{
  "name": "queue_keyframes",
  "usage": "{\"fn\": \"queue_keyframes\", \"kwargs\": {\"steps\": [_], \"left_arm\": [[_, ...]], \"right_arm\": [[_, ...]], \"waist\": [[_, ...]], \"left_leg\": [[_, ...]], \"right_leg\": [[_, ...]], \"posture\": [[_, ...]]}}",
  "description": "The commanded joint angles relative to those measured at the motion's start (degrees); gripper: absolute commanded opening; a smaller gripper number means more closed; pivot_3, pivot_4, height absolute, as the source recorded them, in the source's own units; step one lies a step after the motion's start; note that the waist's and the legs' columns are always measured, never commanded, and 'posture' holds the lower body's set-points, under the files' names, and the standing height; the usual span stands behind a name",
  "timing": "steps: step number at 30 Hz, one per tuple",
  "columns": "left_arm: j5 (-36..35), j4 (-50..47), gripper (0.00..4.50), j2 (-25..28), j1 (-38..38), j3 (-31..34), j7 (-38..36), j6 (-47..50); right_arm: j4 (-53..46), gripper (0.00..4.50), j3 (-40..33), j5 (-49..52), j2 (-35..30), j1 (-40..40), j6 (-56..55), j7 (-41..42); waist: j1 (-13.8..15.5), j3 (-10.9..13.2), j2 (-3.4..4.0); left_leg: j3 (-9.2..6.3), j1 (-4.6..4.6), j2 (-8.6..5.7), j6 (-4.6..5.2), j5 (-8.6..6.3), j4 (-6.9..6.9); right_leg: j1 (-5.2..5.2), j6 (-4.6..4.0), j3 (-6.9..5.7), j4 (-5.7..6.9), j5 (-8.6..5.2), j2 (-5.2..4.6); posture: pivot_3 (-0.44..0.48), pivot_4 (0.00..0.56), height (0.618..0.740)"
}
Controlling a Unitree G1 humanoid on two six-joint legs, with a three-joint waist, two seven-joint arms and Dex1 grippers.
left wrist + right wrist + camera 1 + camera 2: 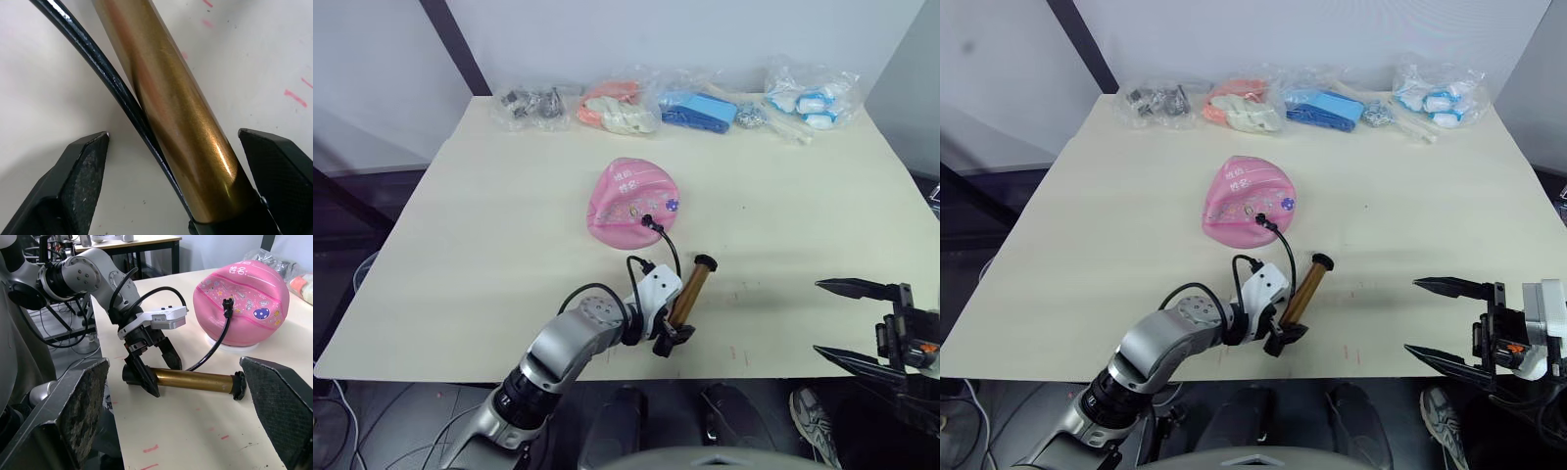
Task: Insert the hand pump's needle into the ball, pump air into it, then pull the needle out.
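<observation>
The left gripper (672,326) stands open astride the near end of the hand pump (690,291), one black finger on each side of the gold barrel, neither pad pressed against it in the left wrist view. The barrel lies flat on the table (489,245) near its front edge, the black hose (215,340) running close alongside it and then curving up to the ball (631,203). The hose end sits at the valve on the near face of the ball; the needle itself is hidden there, so its depth cannot be confirmed. The ball rests near the table's middle, saggy and soft, and will likely dent and roll if pushed. The barrel is rigid, smooth metal and probably slippery; take hold at mid-barrel or just above the black end cap, keeping the hose out from between finger and barrel. The hose is thin and flexible: any tug on the pump could drag the needle sideways or out. The right gripper (862,320) hangs open off the table's front right edge, well apart from both. Bagged items (617,106) lie along the far edge.
</observation>
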Motion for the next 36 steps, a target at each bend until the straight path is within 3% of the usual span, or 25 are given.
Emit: {"fn": "queue_keyframes", "kwargs": {"steps": [1, 3, 4, 8, 12, 19, 26, 36], "left_arm": [[1.26, -1.6, 3.26, 1.33, 0.06, -0.19, -0.01, -0.89], [1.43, -1.62, 2.4, 2.08, -0.12, -0.12, -0.42, -1.54], [1.43, -1.62, 2.4, 2.41, -0.18, -0.04, -0.7, -1.89], [2.08, -2.19, 1.02, 5.22, -0.65, -0.44, -3.1, -5.79], [3.0, -1.92, 1.0, 8.3, -0.44, 0.21, -6.25, -11.44], [2.65, 0.11, 1.0, 8.42, 0.76, 4.26, -9.71, -20.69], [1.07, 1.06, 1.0, 7.11, 4.73, 8.81, -13.43, -30.25], [1.97, 6.1, 1.0, 4.07, 8.81, 11.75, -15.96, -43.0]], "right_arm": [[-1.05, 4.5, -0.96, 0.4, 0.3, -0.32, -1.22, 0.04], [-1.09, 4.5, -0.9, 0.41, 0.41, -0.42, -1.34, -0.08], [-1.09, 4.5, -0.88, 0.4, 0.48, -0.48, -1.43, -0.11], [-1.23, 4.5, -0.7, 0.38, 0.8, -0.71, -1.52, -0.42], [-1.67, 4.5, -0.08, 0.29, 1.43, -1.3, -1.51, -1.41], [-3.37, 4.5, 1.73, 0.55, 3.49, -3.28, 0.01, -6.38], [-8.23, 4.5, 5.79, 2.42, 8.48, -4.13, 5.73, -19.53], [-11.04, 4.5, 11.85, 8.7, 17.32, -8.74, 19.52, -45.07]], "waist": [[0.01, 0.0, 0.0], [0.04, 0.0, 0.0], [0.04, 0.0, 0.0], [-0.03, 0.0, 0.01], [0.03, -0.01, 0.01], [0.02, -0.01, 0.01], [0.09, -0.01, 0.02], [-0.06, -0.03, 0.04]], "left_leg": [[0.0, 0.0, 0.0, 0.0, 0.0, 0.0], [0.0, 0.0, 0.0, 0.0, 0.0, 0.0], [0.0, 0.0, 0.0, 0.0, 0.0, 0.0], [0.0, 0.0, 0.0, 0.0, 0.0, 0.0], [0.0, 0.0, 0.0, -0.01, 0.0, 0.0], [0.0, -0.01, 0.01, -0.01, 0.0, 0.01], [0.0, -0.01, 0.0, -0.01, 0.0, 0.01], [-0.01, -0.01, 0.0, 0.0, 0.0, 0.0]], "right_leg": [[0.0, 0.0, 0.0, 0.0, 0.0, 0.0], [0.0, 0.0, -0.01, 0.0, 0.0, -0.01], [0.0, 0.0, 0.0, 0.0, 0.0, 0.0], [0.0, 0.0, 0.0, 0.01, 0.0, -0.01], [0.0, 0.0, 0.01, 0.0, 0.0, -0.01], [-0.01, -0.01, 0.01, 0.0, 0.0, -0.04], [-0.02, -0.01, 0.03, 0.0, 0.0, -0.09], [-0.03, -0.01, 0.03, 0.02, 0.01, -0.09]], "posture": [[0.0, 0.15, 0.74], [0.0, 0.15, 0.74], [0.0, 0.15, 0.74], [0.0, 0.15, 0.74], [0.0, 0.15, 0.74], [0.0, 0.15, 0.74], [0.0, 0.15, 0.74], [0.0, 0.15, 0.74]]}}
